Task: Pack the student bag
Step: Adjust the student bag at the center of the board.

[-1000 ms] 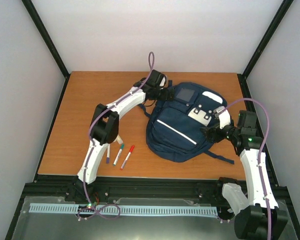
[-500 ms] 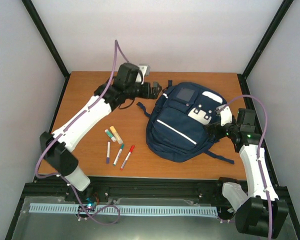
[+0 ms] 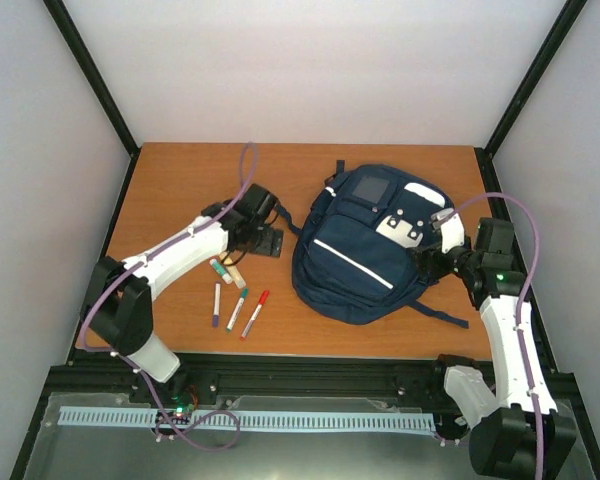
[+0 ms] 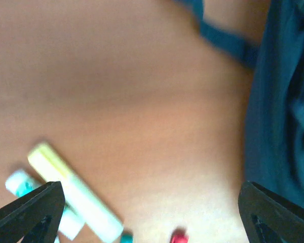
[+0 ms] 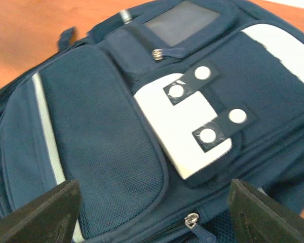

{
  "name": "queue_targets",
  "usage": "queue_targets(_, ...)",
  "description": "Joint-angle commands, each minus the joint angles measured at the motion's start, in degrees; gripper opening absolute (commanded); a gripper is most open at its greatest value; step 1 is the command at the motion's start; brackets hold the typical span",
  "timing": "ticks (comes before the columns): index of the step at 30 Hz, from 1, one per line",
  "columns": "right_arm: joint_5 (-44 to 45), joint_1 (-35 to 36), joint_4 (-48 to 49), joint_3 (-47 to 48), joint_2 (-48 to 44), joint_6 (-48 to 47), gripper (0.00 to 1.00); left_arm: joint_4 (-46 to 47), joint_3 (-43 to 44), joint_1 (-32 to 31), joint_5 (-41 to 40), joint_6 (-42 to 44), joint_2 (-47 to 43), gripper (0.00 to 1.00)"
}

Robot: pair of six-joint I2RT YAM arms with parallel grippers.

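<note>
Top view: student bag (image 3: 355, 255) flat on the table (image 3: 180, 180), right of centre, pockets up; left gripper (image 3: 270, 243) just off its left side, beside the markers (image 3: 238, 308); right gripper (image 3: 430, 262) at its right edge. Left wrist view: left gripper spread wide, holding nothing, with a yellow marker (image 4: 73, 200) below. Right wrist view: right gripper spread wide above the bag's pale patch (image 5: 185, 131), nothing held.

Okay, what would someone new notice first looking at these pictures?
The big navy student bag lies flat on the right half of the wooden table, far bigger than anything else there. Left of it, a few markers are scattered toward the front edge, and the left gripper hovers near them with its fingers open.
</note>
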Motion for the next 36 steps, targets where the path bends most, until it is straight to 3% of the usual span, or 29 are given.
queue_targets(1,-7.35,1.58,-3.74,2.44,1.52,-5.92,0.74,0.05,-6.56,-0.09,5.93,-1.18,-7.31,0.97)
queue_targets(5,-3.54,9.95,-4.8,3.73,2.82,-10.21,0.57,-4.44,-7.73,-0.08,16.96,0.71,-9.18,0.86)
queue_targets(8,9.8,21.26,-3.69,2.95,4.5,-12.24,0.59,-6.29,-9.6,-0.51,21.19,1.22,-11.13,0.82)
queue_targets(11,18.54,31.1,-3.28,3.13,6.6,-13.61,0.62,-2.79,-14.55,-0.56,25.57,2.54,-15.75,0.88)
queue_targets(15,26.92,39.12,-4.03,5.06,10.78,-15.77,0.65,-2.38,-17.23,-0.52,23.14,1.09,-18.08,0.91)
queue_targets(18,29.79,42.92,-4.77,6.54,14.38,-16.16,0.66,-2.27,-18.01,-0.52,18.58,0.06,-16.9,0.89)
queue_targets(25,37.49,51.87,-3.97,8.57,21.8,-13.65,0.68,3.05,-21.45,-0.52,18.57,-1.51,-17.23,0.86)
queue_targets(36,52.42,55.25,0.72,10.72,31.36,-12.27,0.62,3.29,-22.01,-0.56,17.05,-0.8,-19.78,0.86)
